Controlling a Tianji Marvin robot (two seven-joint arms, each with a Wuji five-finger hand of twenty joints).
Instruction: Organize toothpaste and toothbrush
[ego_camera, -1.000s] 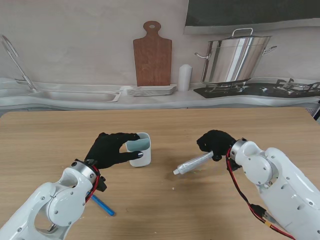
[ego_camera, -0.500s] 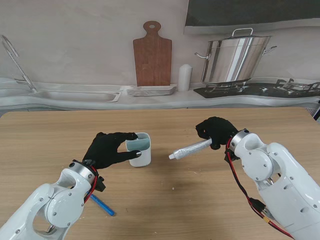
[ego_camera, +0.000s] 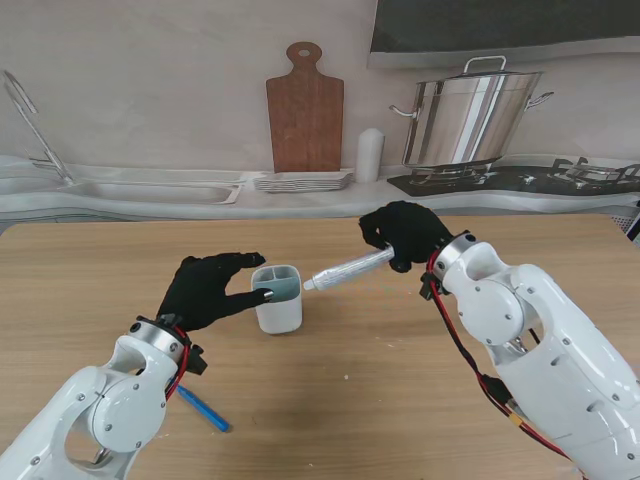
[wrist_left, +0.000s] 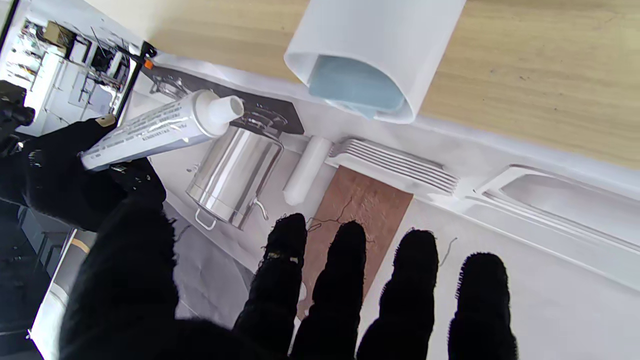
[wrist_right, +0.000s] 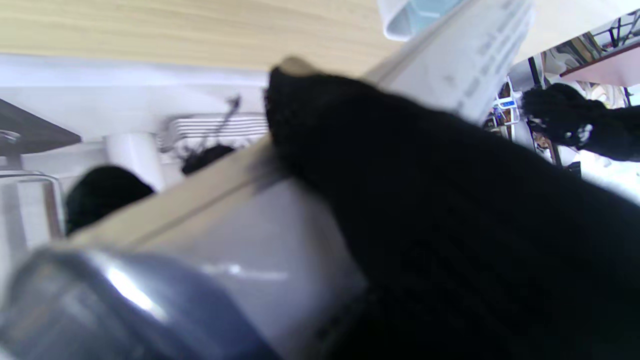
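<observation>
A white cup (ego_camera: 279, 300) with a blue-grey inside stands on the wooden table (ego_camera: 420, 400). My left hand (ego_camera: 208, 288) is beside it on its left, fingers spread, thumb close to its wall; the left wrist view shows the cup (wrist_left: 370, 45) apart from the fingers (wrist_left: 345, 280). My right hand (ego_camera: 400, 235) is shut on a silver-white toothpaste tube (ego_camera: 348, 268), held in the air with its cap end just right of the cup's rim. The tube (wrist_left: 160, 125) slants cap-first towards the cup. A blue toothbrush (ego_camera: 206, 409) lies by my left forearm, partly hidden.
Behind the table's far edge is a printed kitchen backdrop (ego_camera: 150, 120) with a sink, a cutting board and a pot. My right forearm (ego_camera: 530, 340) crosses the table's right side.
My right hand has lifted the tube and carried it left and away from me, up to the cup. My left hand has stayed by the cup, its fingers spread as before.
</observation>
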